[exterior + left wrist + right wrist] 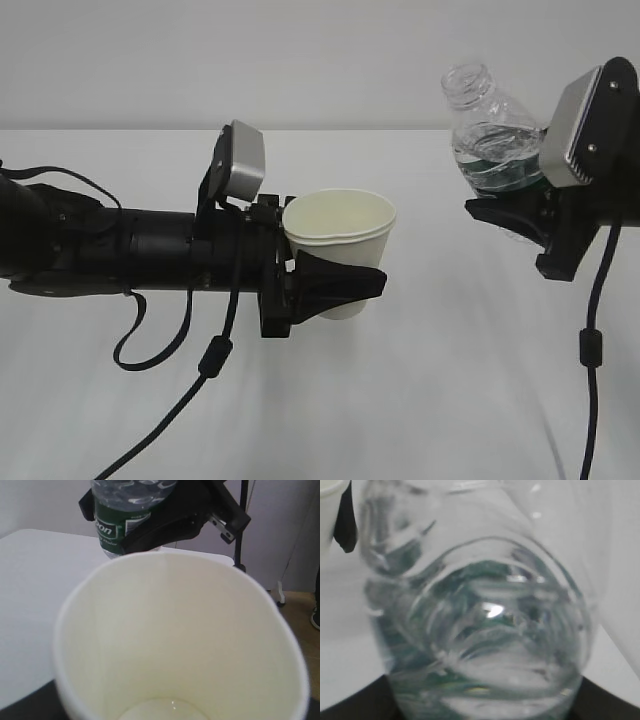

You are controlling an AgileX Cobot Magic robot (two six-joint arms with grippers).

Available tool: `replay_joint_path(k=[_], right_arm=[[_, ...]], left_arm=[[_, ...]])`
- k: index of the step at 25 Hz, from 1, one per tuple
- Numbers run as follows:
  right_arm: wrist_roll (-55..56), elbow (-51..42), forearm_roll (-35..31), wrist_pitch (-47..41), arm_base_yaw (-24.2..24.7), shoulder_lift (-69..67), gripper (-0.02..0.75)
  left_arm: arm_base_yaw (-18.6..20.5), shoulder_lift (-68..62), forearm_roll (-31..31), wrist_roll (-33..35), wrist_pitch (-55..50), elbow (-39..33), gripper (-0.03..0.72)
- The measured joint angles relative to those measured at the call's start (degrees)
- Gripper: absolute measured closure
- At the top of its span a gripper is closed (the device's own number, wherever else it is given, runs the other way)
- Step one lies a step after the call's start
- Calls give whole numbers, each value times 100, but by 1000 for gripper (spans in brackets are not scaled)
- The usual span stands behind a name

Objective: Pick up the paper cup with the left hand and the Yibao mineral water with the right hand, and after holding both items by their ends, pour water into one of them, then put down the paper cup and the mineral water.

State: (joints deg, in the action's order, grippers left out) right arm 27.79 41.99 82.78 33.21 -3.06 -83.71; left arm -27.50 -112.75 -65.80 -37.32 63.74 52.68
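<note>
Both tools aloft; paper cup [342,240] apart from Yibao mineral water [490,135].

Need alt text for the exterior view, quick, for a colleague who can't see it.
Two black tools hold items above a white table: the left tool grips an upright paper cup, the right tool an uncapped water bottle, tilted slightly toward the cup.

White table [400,400]; only cables seem to rest on it.

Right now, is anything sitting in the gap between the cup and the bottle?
Nothing. In the exterior view only bare white table and wall show between the paper cup and the tilted bottle, both held aloft.
</note>
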Motion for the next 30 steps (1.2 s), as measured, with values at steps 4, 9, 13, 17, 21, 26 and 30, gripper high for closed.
replay_joint_path(k=[4,9,13,17,21,26,30], right_arm=[[-45,87,0,-105,-81,0,339],[-80,123,73,-138,-93,0,339],[-126,123,139,-168,-93,0,339],[-227,123,186,-262,-93,0,339],[-250,147,333,-336,-93,0,339],[-250,193,369,-403,-93,0,339],[-283,193,380,-438,-93,0,339]], left_arm=[[0,0,0,0,0,0,244],[0,0,0,0,0,0,244],[0,0,0,0,0,0,244],[0,0,-8,0,60,0,246],[0,0,-8,-9,171,0,246],[-61,0,-8,-9,169,0,249],[-288,0,-8,-9,88,0,249]])
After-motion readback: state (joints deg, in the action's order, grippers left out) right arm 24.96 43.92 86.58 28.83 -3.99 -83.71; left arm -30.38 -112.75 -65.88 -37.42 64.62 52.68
